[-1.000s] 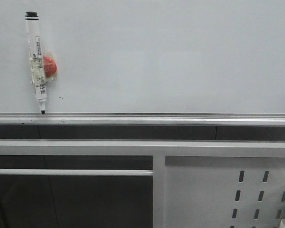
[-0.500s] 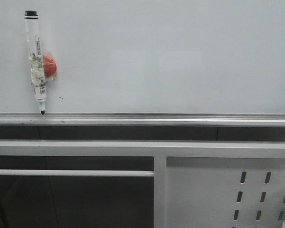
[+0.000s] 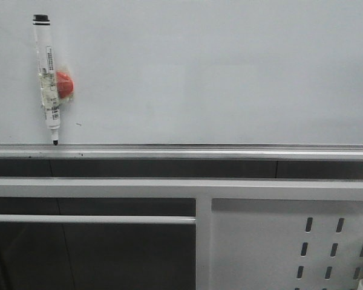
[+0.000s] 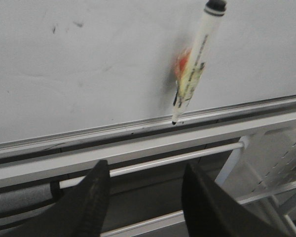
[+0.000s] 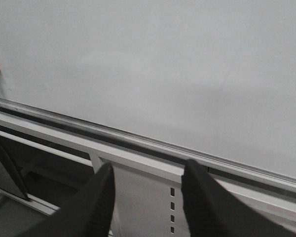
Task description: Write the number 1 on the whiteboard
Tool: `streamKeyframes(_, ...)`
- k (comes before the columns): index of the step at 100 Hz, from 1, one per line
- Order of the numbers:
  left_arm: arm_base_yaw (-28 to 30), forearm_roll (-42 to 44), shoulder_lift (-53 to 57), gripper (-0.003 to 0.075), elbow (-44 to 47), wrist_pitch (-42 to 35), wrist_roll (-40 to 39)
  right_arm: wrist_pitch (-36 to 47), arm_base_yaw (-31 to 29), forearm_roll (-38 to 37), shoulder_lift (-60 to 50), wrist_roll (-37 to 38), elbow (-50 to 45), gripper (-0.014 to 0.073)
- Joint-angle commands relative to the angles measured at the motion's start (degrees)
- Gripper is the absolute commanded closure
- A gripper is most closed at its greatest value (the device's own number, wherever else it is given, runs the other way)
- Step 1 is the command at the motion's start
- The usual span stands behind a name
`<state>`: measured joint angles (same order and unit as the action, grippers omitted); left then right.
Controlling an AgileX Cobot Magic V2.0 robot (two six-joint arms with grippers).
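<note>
- Front view: the whiteboard (image 3: 218, 72) fills the upper half of the frame; its silver rail (image 3: 230, 149) runs edge to edge across the middle.
- A marker (image 3: 48, 78) hangs on the board at about 10 o'clock from frame centre, nearly upright, black cap end up, tip down and just above the rail.
- A red magnet (image 3: 63, 84) sits touching the marker's barrel at its 3 o'clock side; clear tape or wrap appears to bind the two, though the detail is too fine to confirm.
- A tiny dark speck (image 3: 78, 125) lies on the board at 2 o'clock from the marker's tip end, apart from it.
- No long stroke shows on the board in any view; the number 1 is not yet written.
- A grey panel (image 3: 290, 241) with slotted holes stands below the rail, at 5 o'clock in the frame.
- Neither arm shows in the front view.
- Left wrist view: the left gripper (image 4: 145, 197) has its two black fingers spread apart with nothing between them; it is well short of the marker (image 4: 192, 64) and the board (image 4: 89, 64). Faint smudges (image 4: 64, 27) mark the board surface.
- Right wrist view: the right gripper (image 5: 145, 197) likewise stands parted and empty, facing a bare stretch of board (image 5: 163, 64) above the rail (image 5: 138, 140).
</note>
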<state>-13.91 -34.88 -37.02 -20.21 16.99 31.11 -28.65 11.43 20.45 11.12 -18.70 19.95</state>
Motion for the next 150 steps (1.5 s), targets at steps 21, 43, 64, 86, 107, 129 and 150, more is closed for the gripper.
streamKeyframes(21,-11.61,-4.15,-8.65,0.0403,-1.9,-21.04,2.65,4.06,-0.08,-3.71,1.19,-0.7,1.95,0.0303)
streamKeyframes(43,-23.92,-4.15,-13.92,0.0403,0.12,-37.98,2.65,4.16,-0.08,-3.94,1.19,-0.7,-0.15,0.0303)
streamKeyframes(64,-26.35,-4.55,-21.72,0.0403,0.17,-44.29,0.98,5.84,-0.08,-3.94,1.19,-0.7,-0.64,0.0303)
streamKeyframes(86,-26.35,-2.16,-27.82,0.0403,-0.68,-48.65,-9.74,5.98,-0.08,-3.94,1.19,-0.7,-1.04,0.0303)
streamKeyframes(107,-26.35,5.48,-31.35,0.0403,-1.2,-51.5,-18.8,5.98,-0.08,-3.94,1.19,-0.7,-1.04,0.0303)
streamKeyframes(129,-26.25,5.53,-34.37,0.0404,-2.4,-52.84,-19.75,5.98,-0.08,-3.94,1.19,-0.7,-1.04,0.0304)
streamKeyframes(150,-26.25,5.4,-37.8,0.0404,-5.14,-52.7,-20.05,5.98,-0.08,-3.94,1.19,-0.7,-1.04,0.0304)
